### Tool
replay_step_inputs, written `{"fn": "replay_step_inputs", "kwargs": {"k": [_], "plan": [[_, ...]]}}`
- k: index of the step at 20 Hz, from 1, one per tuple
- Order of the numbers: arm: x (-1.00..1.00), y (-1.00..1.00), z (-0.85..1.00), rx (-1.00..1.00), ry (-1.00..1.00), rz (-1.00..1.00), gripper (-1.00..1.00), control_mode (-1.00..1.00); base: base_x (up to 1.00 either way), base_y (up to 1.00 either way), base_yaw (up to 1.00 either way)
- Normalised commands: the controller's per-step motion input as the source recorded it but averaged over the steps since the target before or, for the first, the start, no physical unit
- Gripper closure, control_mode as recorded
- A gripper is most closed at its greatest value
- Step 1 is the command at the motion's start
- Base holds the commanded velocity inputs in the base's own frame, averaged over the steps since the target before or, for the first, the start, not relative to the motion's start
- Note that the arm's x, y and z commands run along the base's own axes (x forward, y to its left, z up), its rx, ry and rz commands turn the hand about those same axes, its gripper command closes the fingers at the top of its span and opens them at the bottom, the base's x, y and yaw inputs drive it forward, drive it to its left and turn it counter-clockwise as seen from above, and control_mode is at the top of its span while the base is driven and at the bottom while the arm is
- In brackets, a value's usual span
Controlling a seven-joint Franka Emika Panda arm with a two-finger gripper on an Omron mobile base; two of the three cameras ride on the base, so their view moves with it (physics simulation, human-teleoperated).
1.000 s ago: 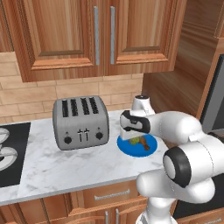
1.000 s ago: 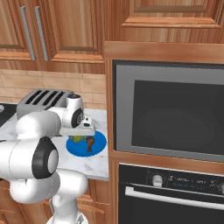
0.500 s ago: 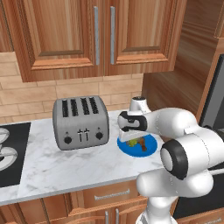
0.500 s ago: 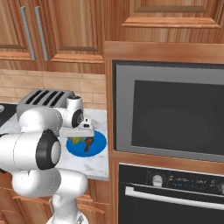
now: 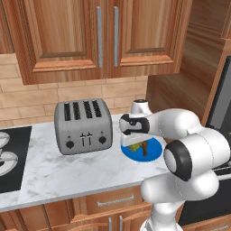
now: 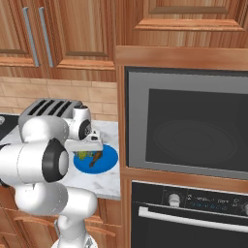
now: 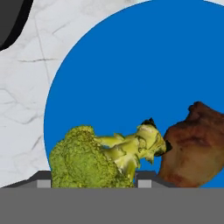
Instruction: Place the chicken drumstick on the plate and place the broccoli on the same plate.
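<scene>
Toaster (image 5: 84, 126) bounds the plate (image 5: 154, 151) on its left; marble counter (image 5: 54, 173) in front lies open.

i see even, bright rendered light with no glare. shadows are soft. the hand view looks coarse up close.

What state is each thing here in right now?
plate: flat on the counter, holding both foods
chicken drumstick: lying on the plate
broccoli: over the plate, between the fingers; held or released, unclear
toaster: upright, slots empty
cabinet doors: closed
oven door: closed
</scene>
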Motion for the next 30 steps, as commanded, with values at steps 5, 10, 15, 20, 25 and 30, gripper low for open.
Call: {"fn": "replay_step_inputs", "kwargs": {"k": [5, 10, 15, 20, 25, 30], "plan": [[0.00, 0.00, -0.14, 0.00, 0.00, 0.01, 1.00, -1.00, 0.00, 0.00, 0.00], [0.00, 0.00, -0.08, 0.00, 0.00, 0.00, -1.00, -1.00, 0.00, 0.00, 0.00], [0.00, -0.08, 0.00, 0.00, 0.00, 0.02, -1.00, -1.00, 0.00, 0.00, 0.00], [0.00, -0.11, 0.00, 0.00, 0.00, 0.00, -1.00, -1.00, 0.00, 0.00, 0.00], [0.00, -0.08, 0.07, 0.00, 0.00, 0.00, -1.00, -1.00, 0.00, 0.00, 0.00], [-0.05, 0.00, 0.24, 0.00, 0.00, 0.00, -1.00, -1.00, 0.00, 0.00, 0.00]]}}
